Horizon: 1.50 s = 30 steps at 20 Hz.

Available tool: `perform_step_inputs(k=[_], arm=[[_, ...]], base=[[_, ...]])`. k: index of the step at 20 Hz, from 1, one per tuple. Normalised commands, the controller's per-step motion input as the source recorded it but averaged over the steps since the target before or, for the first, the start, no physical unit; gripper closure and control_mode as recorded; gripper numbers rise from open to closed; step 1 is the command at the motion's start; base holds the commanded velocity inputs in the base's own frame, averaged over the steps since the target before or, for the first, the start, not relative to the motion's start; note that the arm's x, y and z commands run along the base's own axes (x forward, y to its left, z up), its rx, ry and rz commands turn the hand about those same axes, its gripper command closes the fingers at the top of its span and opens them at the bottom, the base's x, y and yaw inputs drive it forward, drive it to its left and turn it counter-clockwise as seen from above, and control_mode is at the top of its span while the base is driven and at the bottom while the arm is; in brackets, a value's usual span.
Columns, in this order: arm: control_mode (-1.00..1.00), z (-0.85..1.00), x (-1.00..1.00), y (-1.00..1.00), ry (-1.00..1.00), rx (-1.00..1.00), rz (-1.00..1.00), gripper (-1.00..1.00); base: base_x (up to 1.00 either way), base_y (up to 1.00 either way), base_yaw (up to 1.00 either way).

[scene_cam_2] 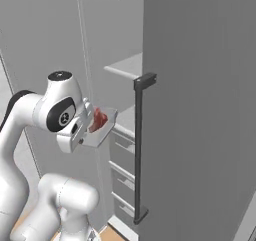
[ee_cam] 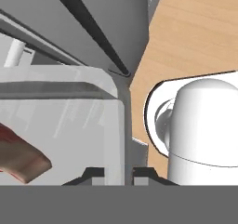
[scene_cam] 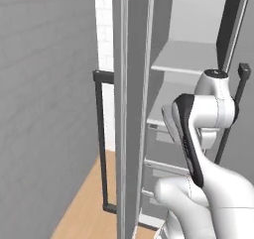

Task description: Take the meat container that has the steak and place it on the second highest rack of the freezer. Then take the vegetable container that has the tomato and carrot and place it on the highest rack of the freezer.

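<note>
We see our pincer [ee_cam: 118, 172] clenched on the rim of the clear plastic meat container [scene_cam_2: 101, 128], holding the reddish-brown steak slab [scene_cam_2: 99, 120] in mid-air just before the tall grey freezer's [scene_cam_2: 125, 92] open light-grey shelves.

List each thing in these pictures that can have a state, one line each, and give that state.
Tall grey freezer: door open.
Clear plastic meat container: lifted, held at its rim before the shelves.
Reddish-brown steak slab: inside the container.
Dark fingers: shut on the container's rim.
Grey drawers: closed.
</note>
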Motion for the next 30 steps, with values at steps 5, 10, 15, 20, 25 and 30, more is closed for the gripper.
perform_step_inputs(k=[5,10,15,20,25,30], arm=[[1.0,0.0,0.0,0.0,0.0,0.0,0.0,1.0],[1.0,0.0,0.0,0.0,0.0,0.0,0.0,1.0],[1.0,0.0,0.0,0.0,0.0,0.0,0.0,1.0],[1.0,0.0,0.0,0.0,0.0,0.0,0.0,1.0],[1.0,0.0,0.0,0.0,0.0,0.0,0.0,1.0],[1.0,0.0,0.0,0.0,0.0,0.0,0.0,1.0]], base=[[0.25,0.42,-0.48],[0.23,0.11,-0.37],[0.02,0.0,-0.01],[-0.18,-0.34,0.01],[0.08,-0.37,0.01],[0.51,0.0,0.0]])
